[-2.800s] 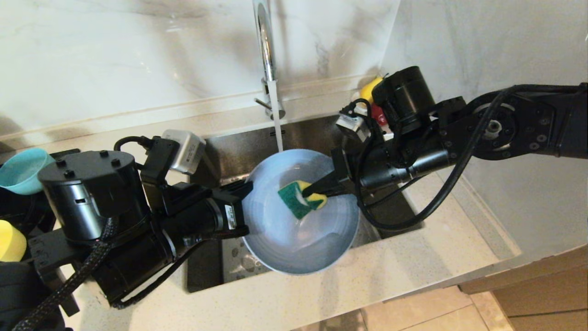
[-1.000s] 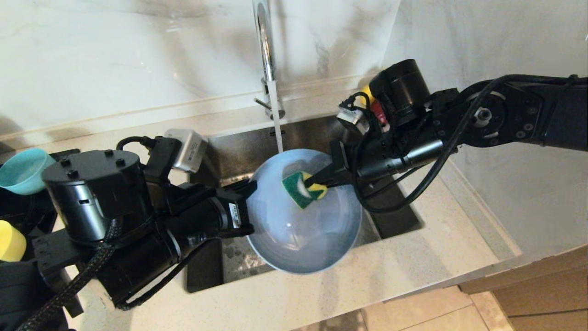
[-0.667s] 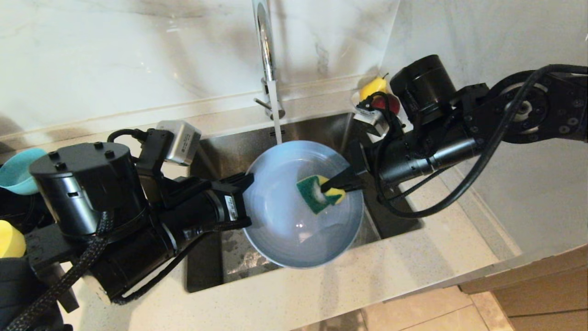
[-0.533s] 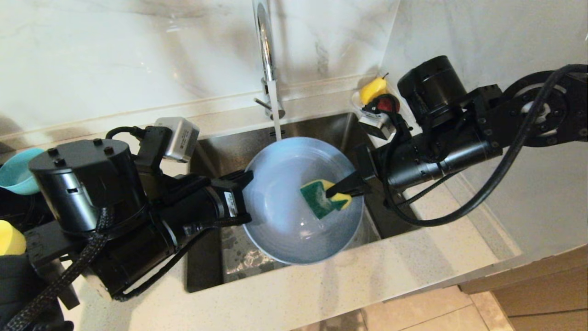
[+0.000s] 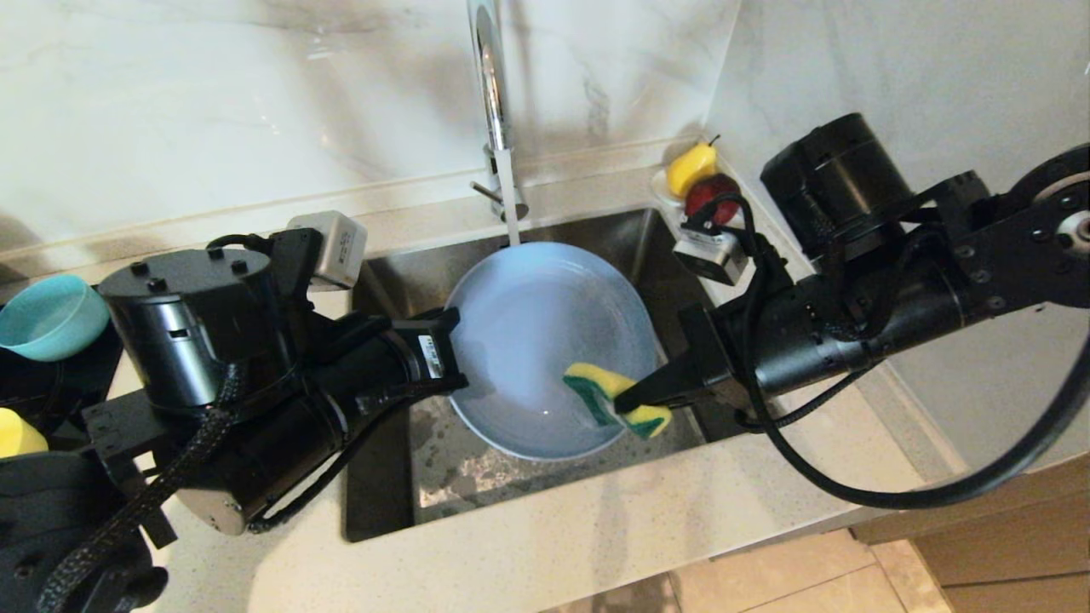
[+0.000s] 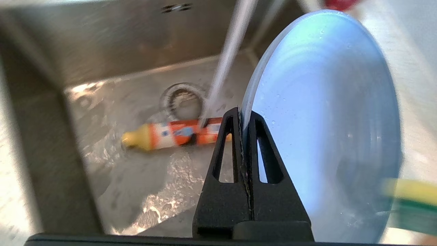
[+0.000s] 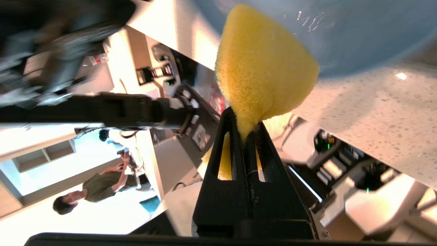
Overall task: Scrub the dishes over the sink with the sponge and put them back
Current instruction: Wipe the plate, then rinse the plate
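A wide grey-blue plate (image 5: 536, 340) hangs tilted over the sink (image 5: 588, 234), its far rim just short of the running water. My left gripper (image 5: 449, 322) is shut on the plate's left rim; in the left wrist view both fingers (image 6: 225, 143) clamp the thin edge of the plate (image 6: 324, 119). My right gripper (image 5: 626, 400) is shut on the yellow-and-green sponge (image 5: 592, 387), which lies against the plate's near right rim. The right wrist view shows the sponge (image 7: 263, 68) pinched between the shut fingers below the plate (image 7: 358, 30). A teal bowl (image 5: 47, 315) and a yellow bowl (image 5: 17, 434) sit far left.
The chrome faucet (image 5: 490, 77) pours a stream into the sink. An orange detergent bottle (image 6: 170, 135) lies on the wet sink floor by the drain (image 6: 182, 100). A small dish of fruit (image 5: 694, 174) stands in the back right corner. The stone counter (image 5: 596, 528) borders the sink's front.
My right gripper has dragged the sponge from the plate's upper middle across to its near right rim. The left arm has shifted the plate slightly back toward the faucet.
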### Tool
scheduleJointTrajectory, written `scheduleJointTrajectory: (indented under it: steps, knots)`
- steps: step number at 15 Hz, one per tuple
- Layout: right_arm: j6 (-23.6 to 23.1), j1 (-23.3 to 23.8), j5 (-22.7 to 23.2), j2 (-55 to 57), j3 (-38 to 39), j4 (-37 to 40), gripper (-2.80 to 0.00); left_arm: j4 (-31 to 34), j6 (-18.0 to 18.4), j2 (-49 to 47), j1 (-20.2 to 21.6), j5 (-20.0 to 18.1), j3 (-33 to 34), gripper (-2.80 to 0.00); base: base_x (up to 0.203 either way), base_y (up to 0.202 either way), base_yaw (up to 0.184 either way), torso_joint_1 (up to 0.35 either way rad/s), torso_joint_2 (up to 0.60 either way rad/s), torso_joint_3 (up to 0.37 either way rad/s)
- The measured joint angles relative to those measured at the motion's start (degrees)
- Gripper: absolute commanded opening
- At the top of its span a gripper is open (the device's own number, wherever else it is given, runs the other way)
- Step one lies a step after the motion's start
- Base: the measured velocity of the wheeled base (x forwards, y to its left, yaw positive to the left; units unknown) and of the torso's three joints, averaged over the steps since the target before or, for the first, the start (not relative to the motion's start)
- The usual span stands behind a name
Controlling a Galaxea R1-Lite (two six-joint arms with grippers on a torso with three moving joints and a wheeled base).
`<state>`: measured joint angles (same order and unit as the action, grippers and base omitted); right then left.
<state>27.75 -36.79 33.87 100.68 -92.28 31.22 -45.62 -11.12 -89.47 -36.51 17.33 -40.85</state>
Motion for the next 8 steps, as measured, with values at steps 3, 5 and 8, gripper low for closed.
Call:
scheduleJointTrajectory:
  steps: [3, 5, 8]
  knots:
    - [0.01, -0.01, 0.06, -5.25, -1.54, 0.0, -2.8, 0.21, -2.04, -3.66, 3.09, 1.53, -0.86, -2.8, 0.0, 0.0, 0.0, 0.0, 0.0, 0.0]
    - [-0.41, 0.59, -0.2, -8.54, -2.18, -0.01, -2.8, 1.64, -5.6, -6.11, 5.51, 1.76, -2.17, -2.8, 0.0, 0.0, 0.0, 0.0, 0.0, 0.0]
    - [-1.14, 4.06, -0.1, -12.0, -0.48, -0.01, -2.8, 6.6, -14.35, -10.01, 9.2, 1.64, -6.31, -2.8, 0.0, 0.0, 0.0, 0.0, 0.0, 0.0]
